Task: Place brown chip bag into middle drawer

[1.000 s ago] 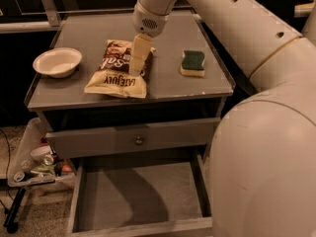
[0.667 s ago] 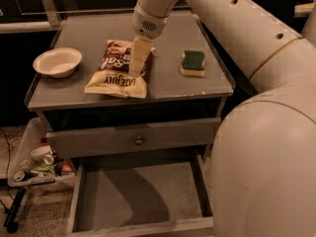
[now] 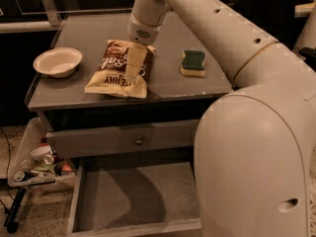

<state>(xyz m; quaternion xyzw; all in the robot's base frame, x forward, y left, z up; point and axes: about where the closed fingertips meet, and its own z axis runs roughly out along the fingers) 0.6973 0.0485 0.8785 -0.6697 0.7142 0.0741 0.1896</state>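
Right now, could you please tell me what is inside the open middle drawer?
The middle drawer shows only bare grey floor; its right side is hidden behind the robot's arm. The gripper is up at the brown chip bag on the cabinet top.

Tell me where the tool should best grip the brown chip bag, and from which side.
Come from straight above: the brown chip bag lies flat on the cabinet top, so its edges give little to pinch. Grip the crinkly middle, probably across its narrow width. The tool hangs over that middle.
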